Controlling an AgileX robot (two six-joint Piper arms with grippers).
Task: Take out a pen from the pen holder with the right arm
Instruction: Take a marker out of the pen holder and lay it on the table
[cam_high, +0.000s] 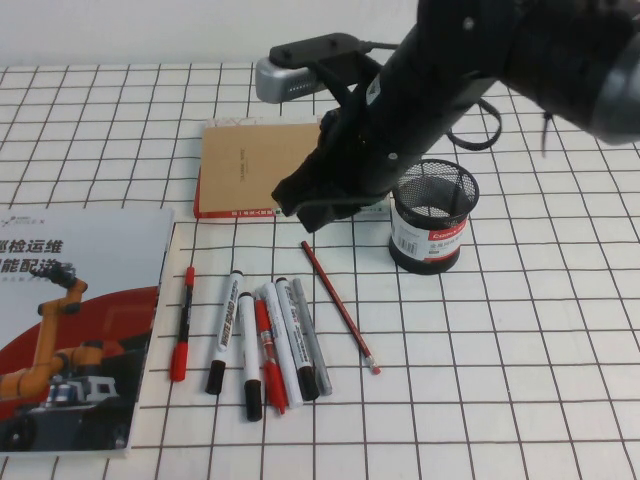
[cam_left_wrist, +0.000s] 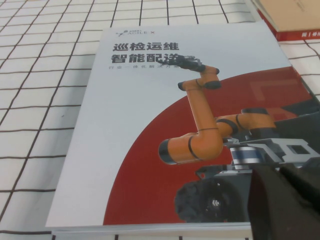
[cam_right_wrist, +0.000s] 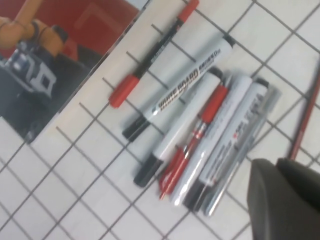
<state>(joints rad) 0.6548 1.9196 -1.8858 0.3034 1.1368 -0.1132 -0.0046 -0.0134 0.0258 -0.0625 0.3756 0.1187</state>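
Black mesh marks the pen holder (cam_high: 433, 212), stood upright on the gridded table (cam_high: 520, 380). The right gripper (cam_high: 305, 200) is seen raised just to its left, jaws pressed together. The pens (cam_high: 265, 345) are laid side by side nearer the robot, a red pencil (cam_high: 340, 305) slanted beside them. The left gripper (cam_left_wrist: 285, 202) is held facing the booklet (cam_left_wrist: 150, 125) from its near side; whether it is open or closed cannot be told.

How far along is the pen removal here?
Done, apparently: several marker pens and a red pencil lie on the white gridded table; the black mesh pen holder shows no pen. In hand: nothing visible; the right gripper hangs shut beside the holder. The left gripper faces the robot-arm brochure from its near side. Remaining: probably just retracting.
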